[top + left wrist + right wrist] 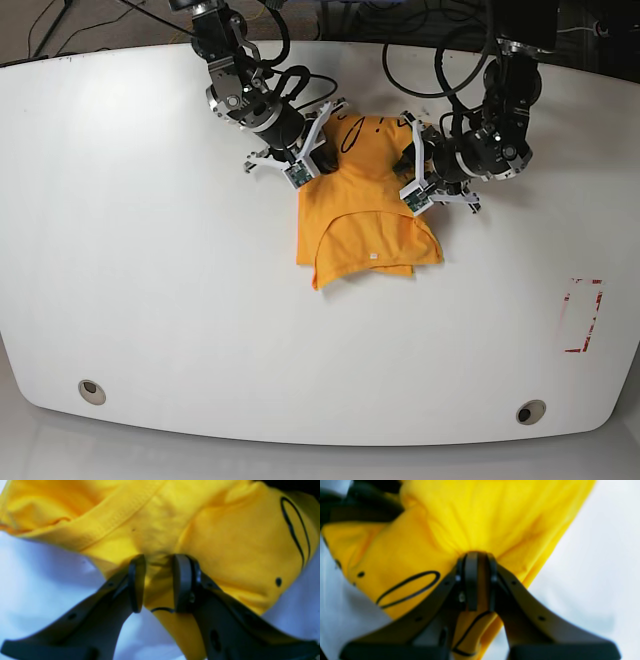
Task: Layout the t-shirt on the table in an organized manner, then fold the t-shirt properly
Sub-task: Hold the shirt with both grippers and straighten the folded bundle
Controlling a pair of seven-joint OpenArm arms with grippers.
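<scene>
The orange-yellow t-shirt [365, 215] is held bunched and partly raised over the white table [150, 250], a little behind its middle. My right gripper [308, 165] holds its far left edge and my left gripper [410, 170] its far right edge. In the left wrist view a fold of the t-shirt [225, 542] is pinched in my left gripper [158, 582]. A thin black loop [295, 527] is drawn on the cloth. In the right wrist view my right gripper [480, 585] is shut tight on the t-shirt [482, 517], beside a black loop [407, 590].
Two grey grommet holes [91, 390] [530, 411] sit near the table's front edge. A red-outlined rectangle [583, 315] marks the right side. Black cables [420, 60] hang behind the arms at the far edge.
</scene>
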